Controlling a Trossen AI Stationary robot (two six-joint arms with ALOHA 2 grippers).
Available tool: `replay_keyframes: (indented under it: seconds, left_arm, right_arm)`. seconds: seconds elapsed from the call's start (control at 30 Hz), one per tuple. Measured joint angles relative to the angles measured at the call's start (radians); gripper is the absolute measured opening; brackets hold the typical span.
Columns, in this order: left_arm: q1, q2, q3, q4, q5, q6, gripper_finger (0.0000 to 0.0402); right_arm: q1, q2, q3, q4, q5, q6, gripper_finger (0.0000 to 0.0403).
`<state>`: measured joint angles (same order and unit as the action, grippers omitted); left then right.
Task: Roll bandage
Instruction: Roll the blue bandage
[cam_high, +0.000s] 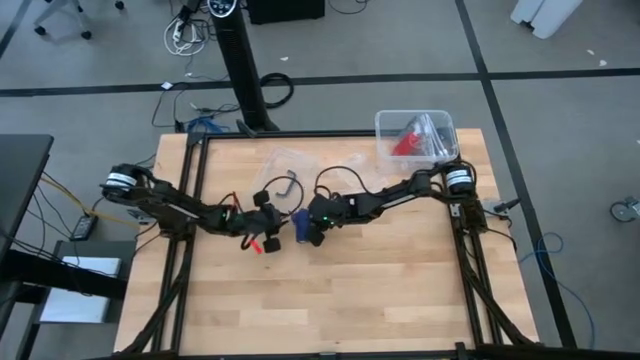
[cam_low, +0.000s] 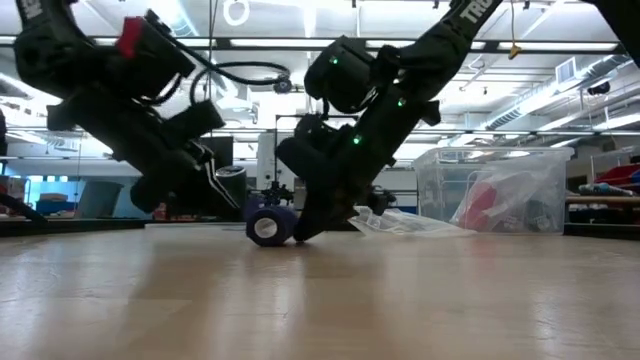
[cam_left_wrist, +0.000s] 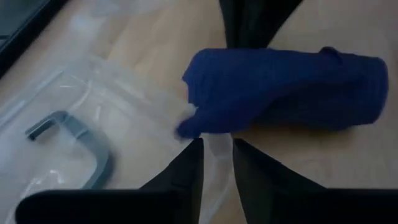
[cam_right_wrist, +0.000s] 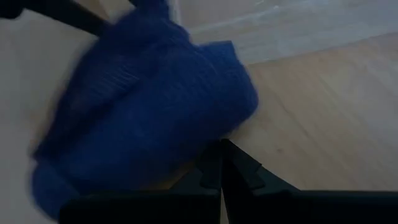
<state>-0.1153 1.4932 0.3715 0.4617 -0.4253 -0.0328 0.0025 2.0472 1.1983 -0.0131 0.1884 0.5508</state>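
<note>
Right now the bandage (cam_high: 299, 226) lies as a small navy roll on the wooden table (cam_high: 400, 290), about mid-table and a little left of centre, with both grippers crowded against it. The right gripper (cam_right_wrist: 222, 163) is pinched shut with nothing between its fingers; its tips press beside the roll. The left gripper (cam_left_wrist: 216, 154) has its fingers narrowed to a slim gap just short of the roll's loose end, and I cannot tell whether it has caught any fabric.

The likely trouble is unwinding: a corner of the outer wrap (cam_left_wrist: 198, 122) hangs free, and if the left fingers snag only that flap, a pull could peel layers off. A sideways nudge from the right tips might also send the roll trundling away. The clear bag (cam_left_wrist: 74, 124) just beside the flap could get nipped along with it.

Farther back on the table sits a clear plastic bin (cam_high: 415, 135) holding something red. Beyond lies an open workshop floor with cables and a stand.
</note>
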Motion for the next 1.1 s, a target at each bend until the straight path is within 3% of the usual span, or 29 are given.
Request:
replay_keyframes:
  seconds: [0.2, 0.6, 1.1]
  left_arm:
    - [0.024, 0.084, 0.020, 0.109, 0.071, 0.038, 0.0073]
    - [0.024, 0.072, 0.081, 0.133, 0.071, 0.111, 0.0070]
    - [-0.013, 0.078, 0.080, 0.117, 0.131, 0.017, 0.0069]
  right_arm:
    - [-0.003, -0.002, -0.001, 0.025, -0.010, -0.007, 0.0000]
    - [-0.005, -0.002, -0.002, 0.032, -0.031, -0.005, 0.0000]
    - [0.060, -0.008, 0.004, -0.036, -0.129, 0.085, 0.0005]
